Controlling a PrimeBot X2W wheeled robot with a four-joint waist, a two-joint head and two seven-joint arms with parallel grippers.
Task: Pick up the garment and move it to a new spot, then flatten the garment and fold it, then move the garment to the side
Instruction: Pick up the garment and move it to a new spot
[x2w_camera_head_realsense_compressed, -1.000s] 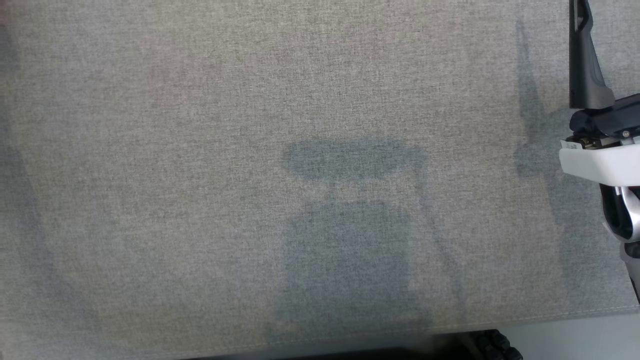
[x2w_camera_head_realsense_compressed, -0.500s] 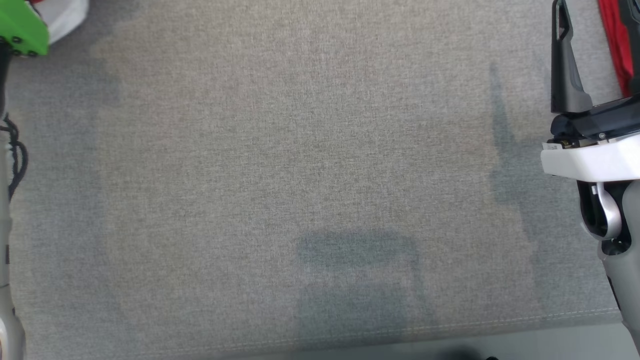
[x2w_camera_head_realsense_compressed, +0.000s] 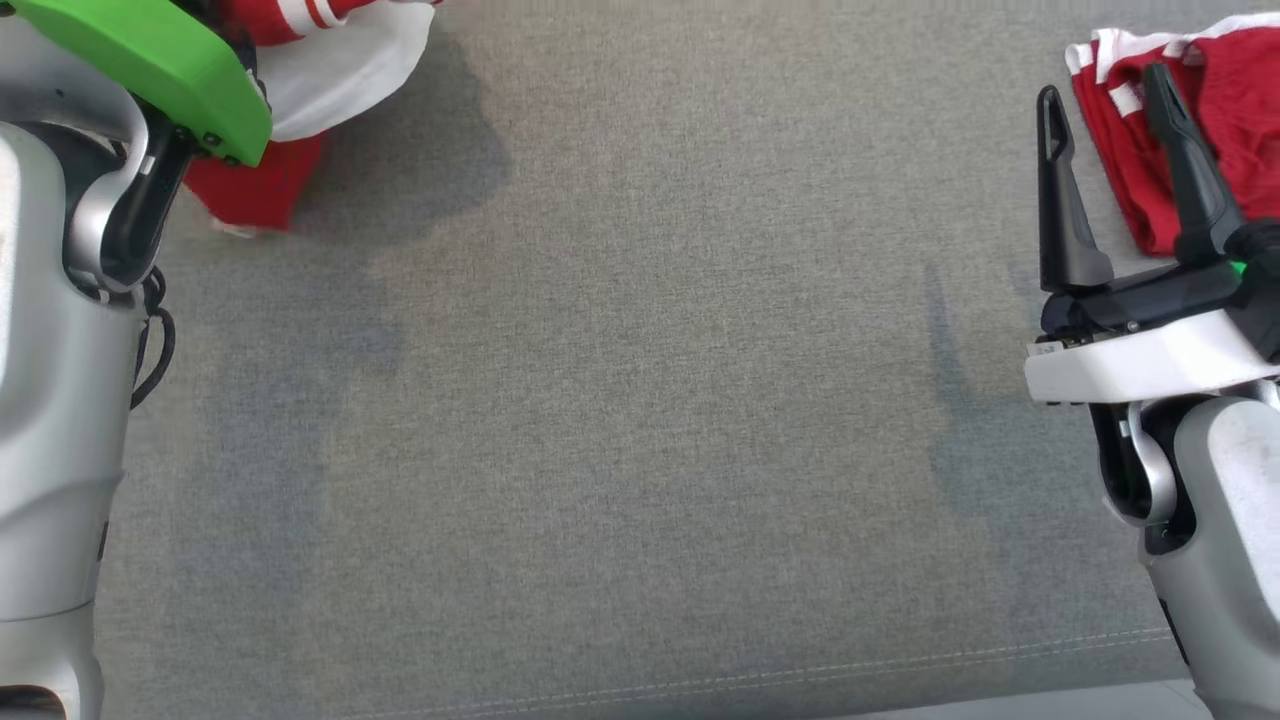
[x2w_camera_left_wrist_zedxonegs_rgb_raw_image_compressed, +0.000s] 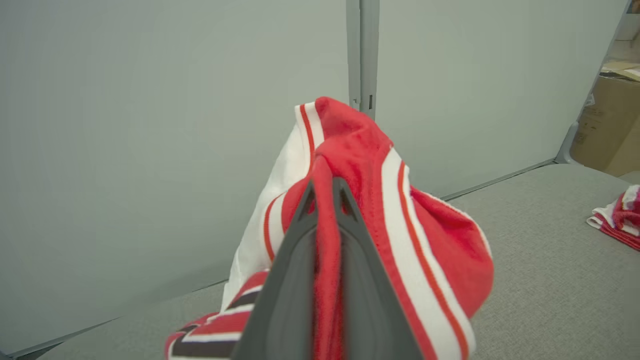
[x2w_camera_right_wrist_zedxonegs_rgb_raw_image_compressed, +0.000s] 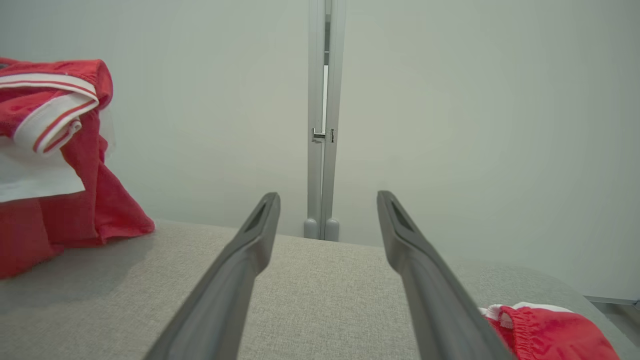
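Garment (x2w_camera_left_wrist_zedxonegs_rgb_raw_image_compressed: 430, 235), red with white stripes, pinched between the pressed-together fingers of left gripper (x2w_camera_left_wrist_zedxonegs_rgb_raw_image_compressed: 325, 186), bunched over the tips, hanging down to grey surface (x2w_camera_head_realsense_compressed: 640, 420). Right gripper (x2w_camera_head_realsense_compressed: 1105, 85) spread, empty; second red garment (x2w_camera_head_realsense_compressed: 1140, 200) beside its outer finger

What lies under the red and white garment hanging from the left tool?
Grey fabric surface, darkened by the garment's shadow. Its lowest folds seem to touch that surface. The patch directly beneath the cloth is covered, so anything there cannot be seen.
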